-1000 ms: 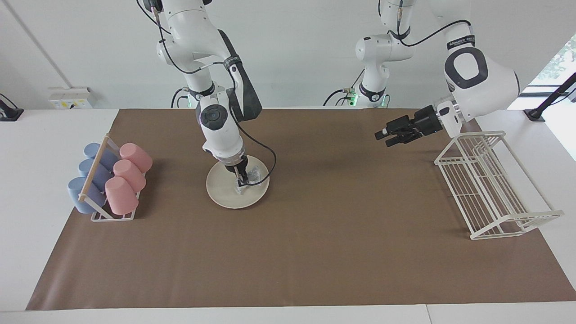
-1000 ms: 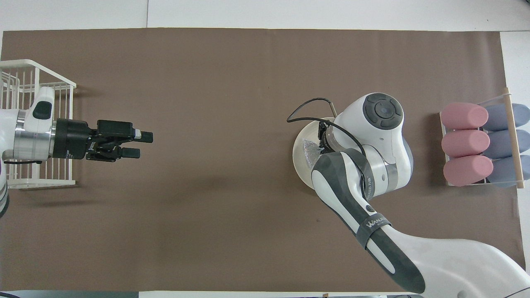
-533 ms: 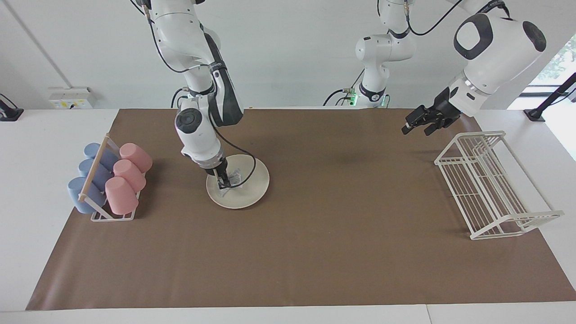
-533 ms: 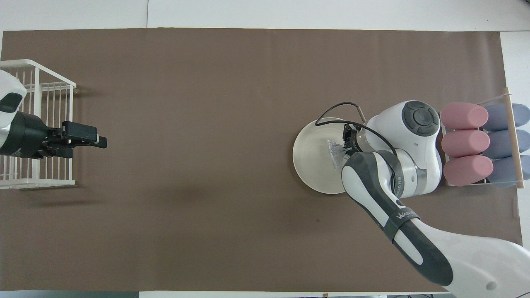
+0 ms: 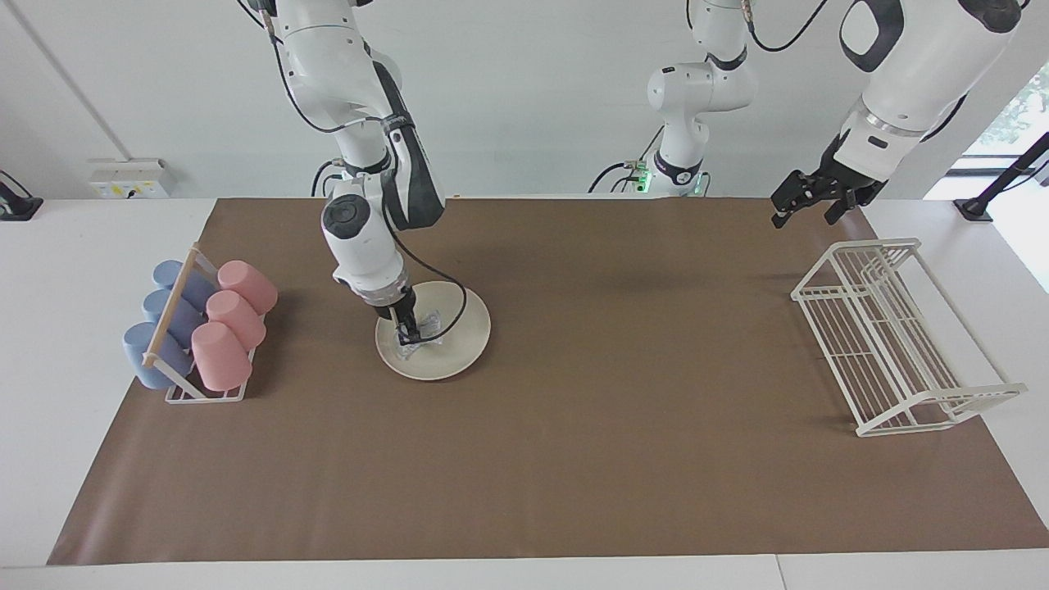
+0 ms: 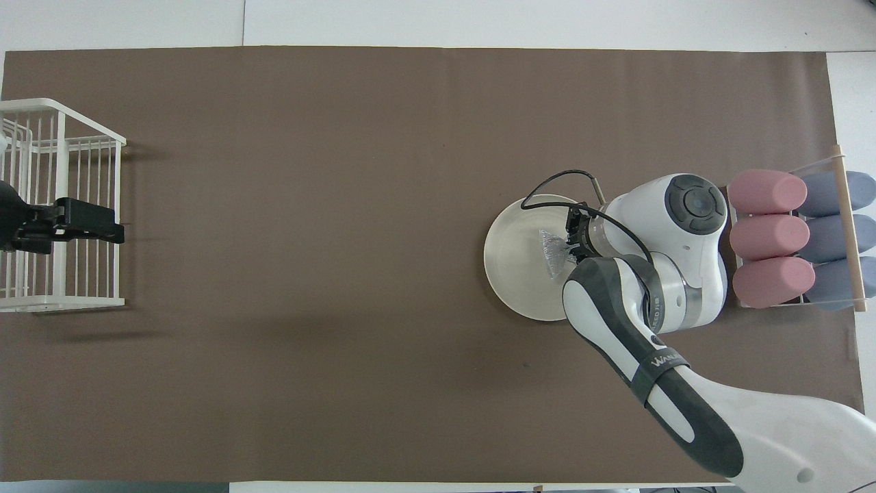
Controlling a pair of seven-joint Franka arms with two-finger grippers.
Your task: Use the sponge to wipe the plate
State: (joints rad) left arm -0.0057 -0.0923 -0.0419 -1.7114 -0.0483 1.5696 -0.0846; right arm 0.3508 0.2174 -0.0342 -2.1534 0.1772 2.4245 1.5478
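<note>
The cream-white plate (image 5: pixel 460 342) (image 6: pixel 513 270) lies on the brown mat, beside the cup holder. On it rests the silvery sponge (image 5: pixel 425 335) (image 6: pixel 551 250), on the part of the plate toward the cups. My right gripper (image 5: pixel 407 331) (image 6: pixel 569 244) points down onto the plate and is shut on the sponge, pressing it to the plate's surface. My left gripper (image 5: pixel 804 215) (image 6: pixel 115 233) hangs open and empty, high in the air over the white wire rack (image 5: pixel 889 328) (image 6: pixel 65 205).
A holder with pink and blue cups (image 5: pixel 205 324) (image 6: pixel 797 239) lying on their sides stands at the right arm's end, close to the plate. The wire rack stands at the left arm's end. The right arm's cable (image 5: pixel 459 315) loops over the plate.
My right gripper has dragged the sponge across the plate toward the cups. The left arm has risen and drawn back from over the mat to over the wire rack.
</note>
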